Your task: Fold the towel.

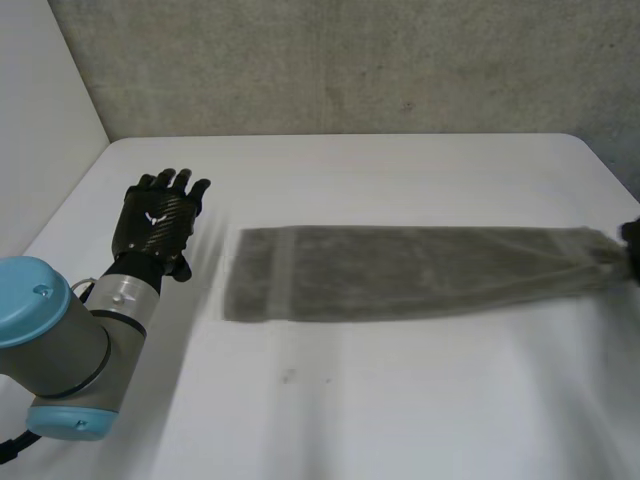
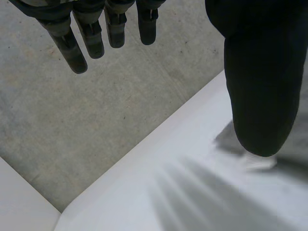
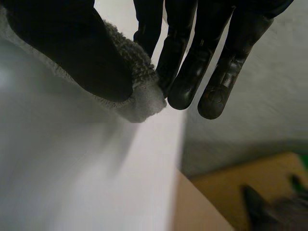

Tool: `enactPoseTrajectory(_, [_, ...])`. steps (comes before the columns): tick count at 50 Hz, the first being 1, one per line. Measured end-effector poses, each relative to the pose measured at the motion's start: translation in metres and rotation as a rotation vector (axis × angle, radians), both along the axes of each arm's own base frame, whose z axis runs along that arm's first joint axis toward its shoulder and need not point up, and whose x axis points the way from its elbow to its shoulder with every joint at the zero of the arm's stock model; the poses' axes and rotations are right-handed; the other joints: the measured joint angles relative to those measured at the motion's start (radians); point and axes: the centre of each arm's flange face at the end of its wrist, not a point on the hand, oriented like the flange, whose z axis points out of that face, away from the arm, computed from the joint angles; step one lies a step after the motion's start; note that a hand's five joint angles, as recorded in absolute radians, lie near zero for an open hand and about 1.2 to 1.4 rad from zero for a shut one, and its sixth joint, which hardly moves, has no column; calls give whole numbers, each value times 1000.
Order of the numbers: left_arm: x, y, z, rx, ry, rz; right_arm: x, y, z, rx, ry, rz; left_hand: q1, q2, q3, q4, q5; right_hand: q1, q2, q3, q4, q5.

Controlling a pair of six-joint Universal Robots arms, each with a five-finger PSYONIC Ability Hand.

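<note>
I log the grey towel (image 1: 400,272) stretched across the white table (image 1: 330,420) as a long flat band running from 9 to 3 o'clock in the head view, and its 3 o'clock end narrows to a bunch at the table's edge. The right hand (image 3: 72,53) is clamped on that bunched end — its wrist view shows the cloth pinched between thumb and fingers. The left hand (image 1: 155,225) is near the towel's 9 o'clock end, not touching it — fingers straight, relaxed, holding nothing.
</note>
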Motion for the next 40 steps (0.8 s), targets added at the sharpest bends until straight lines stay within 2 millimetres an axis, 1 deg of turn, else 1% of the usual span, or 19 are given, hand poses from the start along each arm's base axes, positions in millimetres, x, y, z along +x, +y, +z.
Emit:
enactPoseTrajectory(2, [0, 0, 0, 0, 0, -1, -10, -3, 8, -19, 60, -45, 0, 0, 0, 0, 0, 9, 0, 0, 0, 1])
enactPoseTrajectory(3, [0, 0, 0, 0, 0, -1, -10, -3, 8, -19, 60, -45, 0, 0, 0, 0, 0, 9, 0, 0, 0, 1])
enactPoseTrajectory(6, [-1, 0, 0, 0, 0, -2, -10, -6, 22, -62, 110, -53, 0, 0, 0, 0, 0, 9, 0, 0, 0, 3])
enactPoseTrajectory(11, [-1, 1, 0, -1, 0, -2, 29, -1, 49, -173, 89, 60, 0, 0, 0, 0, 0, 9, 0, 0, 0, 5])
enactPoseTrajectory(13, [-1, 1, 0, -1, 0, -2, 35, 0, 52, -185, 83, 77, 0, 0, 0, 0, 0, 9, 0, 0, 0, 5])
enactPoseTrajectory(14, [-1, 1, 0, -1, 0, -2, 80, 11, 67, -258, 38, 221, 0, 0, 0, 0, 0, 18, 4, 6, 2, 5])
enactPoseTrajectory(15, [-1, 0, 0, -1, 0, -2, 89, 14, 68, -267, 32, 251, 0, 0, 0, 0, 0, 19, 5, 7, 3, 5])
enactPoseTrajectory(16, [-1, 0, 1, -2, 1, -2, 104, 18, 70, -281, 22, 304, 0, 0, 0, 0, 0, 19, 5, 7, 3, 5])
enactPoseTrajectory(17, [0, 0, 1, -2, 1, -2, 127, 26, 71, -296, 10, 380, 0, 0, 0, 0, 0, 19, 7, 8, 4, 6])
enactPoseTrajectory(18, [0, 0, 1, -2, 1, -2, 127, 26, 71, -296, 10, 380, 0, 0, 0, 0, 0, 19, 7, 8, 4, 6])
enactPoseTrajectory(19, [0, 0, 1, -2, 1, -1, 178, 47, 70, -322, -11, 558, 0, 0, 0, 0, 0, 19, 7, 9, 4, 6])
enactPoseTrajectory(20, [0, 0, 1, -2, 1, -1, 197, 57, 68, -329, -16, 624, 0, 0, 0, 0, 0, 19, 7, 9, 4, 7])
enactPoseTrajectory(23, [0, 0, 1, -3, 1, 0, 240, 82, 61, -338, -23, 774, 0, 0, 0, 0, 0, 18, 7, 9, 4, 7])
enactPoseTrajectory(25, [0, 0, 1, -3, 0, 0, 277, 108, 48, -331, -23, 907, 0, 0, 0, 0, 0, 19, 7, 9, 4, 7])
enactPoseTrajectory(26, [0, 0, 1, -3, 0, 0, 290, 118, 40, -324, -21, 956, 0, 0, 0, 0, 0, 18, 7, 9, 4, 8])
enactPoseTrajectory(31, [0, 0, 1, -3, 1, 0, 330, 156, 4, -273, -13, 1111, 0, 0, 0, 0, 0, 19, 7, 9, 4, 8])
enactPoseTrajectory(34, [0, 0, 1, -3, 1, -1, 342, 172, -17, -238, 0, 1163, 0, 0, 0, 0, 0, 19, 7, 9, 4, 9])
enactPoseTrajectory(36, [-1, 0, 0, -2, 0, -3, 347, 180, -28, -221, 14, 1185, 0, 0, 0, 0, 0, -62, -99, -102, -107, -89])
enactPoseTrajectory(40, [-2, 1, -1, 0, -1, -8, 350, 190, -43, -203, 60, 1197, 0, 0, 0, 0, 0, -500, -604, -605, -613, -560])
